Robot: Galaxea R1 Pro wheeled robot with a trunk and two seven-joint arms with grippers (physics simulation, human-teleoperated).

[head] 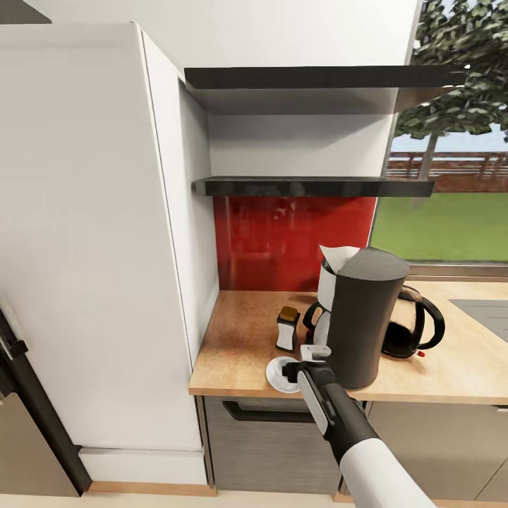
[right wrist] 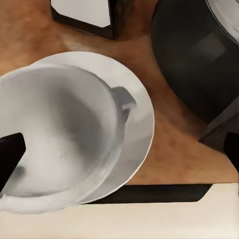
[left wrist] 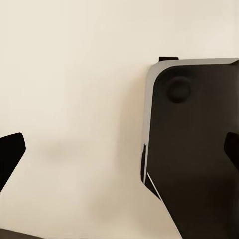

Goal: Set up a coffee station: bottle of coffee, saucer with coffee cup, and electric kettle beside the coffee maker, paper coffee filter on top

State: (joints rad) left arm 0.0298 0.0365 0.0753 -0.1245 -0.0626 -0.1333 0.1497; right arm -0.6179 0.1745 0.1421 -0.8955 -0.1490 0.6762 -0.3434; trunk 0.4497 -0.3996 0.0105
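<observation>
The dark grey coffee maker (head: 363, 317) stands on the countertop (head: 233, 353) with the white paper coffee filter (head: 339, 257) at its top. The glass electric kettle (head: 413, 324) is right behind it, and the bottle of coffee (head: 287, 328) stands to its left. The saucer (head: 276, 372) lies at the counter's front edge. My right gripper (head: 310, 356) hovers open over it. In the right wrist view the coffee cup (right wrist: 59, 134) sits on the saucer (right wrist: 142, 119), between the spread fingers (right wrist: 10, 154), beside the coffee maker (right wrist: 199, 59) and bottle (right wrist: 82, 12). My left gripper (left wrist: 119, 152) is open on nothing.
A tall white cabinet (head: 92, 247) walls off the counter's left end. The glossy black kitchen shelf (head: 314, 185) and a second black shelf (head: 317, 76) hang above the red backsplash. A sink (head: 487, 310) lies at the right. A dark handle (head: 268, 413) runs under the counter edge.
</observation>
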